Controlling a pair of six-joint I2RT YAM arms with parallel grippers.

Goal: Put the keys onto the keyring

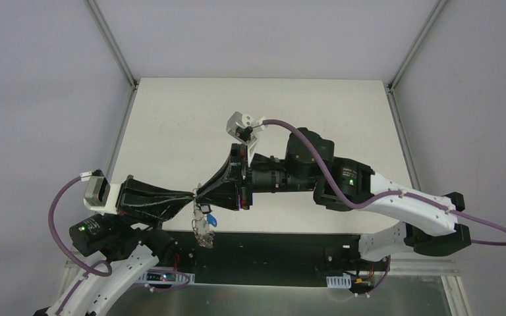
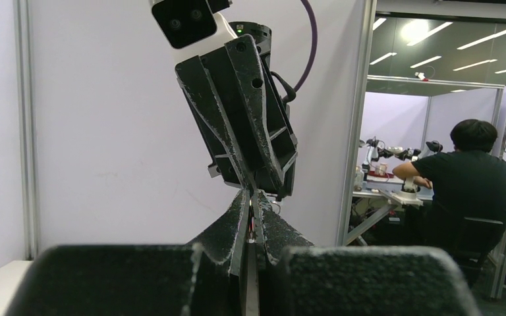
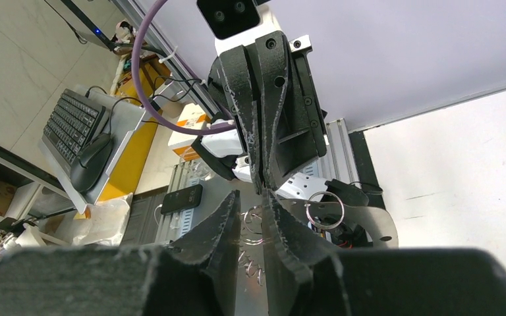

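My two grippers meet tip to tip above the table's near edge. My left gripper (image 1: 193, 195) (image 2: 253, 220) has its jaws pressed together on a thin metal piece of the keyring. My right gripper (image 1: 202, 191) (image 3: 252, 195) has its jaws only narrowly apart, with the keyring's wire (image 3: 253, 238) spanning the gap. More wire loops (image 3: 323, 212) show beside its right finger. The bunch of silver keys (image 1: 202, 232) hangs just below the fingertips, with a blue-headed key (image 1: 211, 222) and a black-headed key (image 1: 205, 211) among them.
The white table (image 1: 171, 125) lies behind the grippers. A black strip and a shiny metal plate (image 1: 270, 293) run along the near edge under the hanging keys. Aluminium frame posts (image 1: 115, 46) stand at the back corners. White walls close in both sides.
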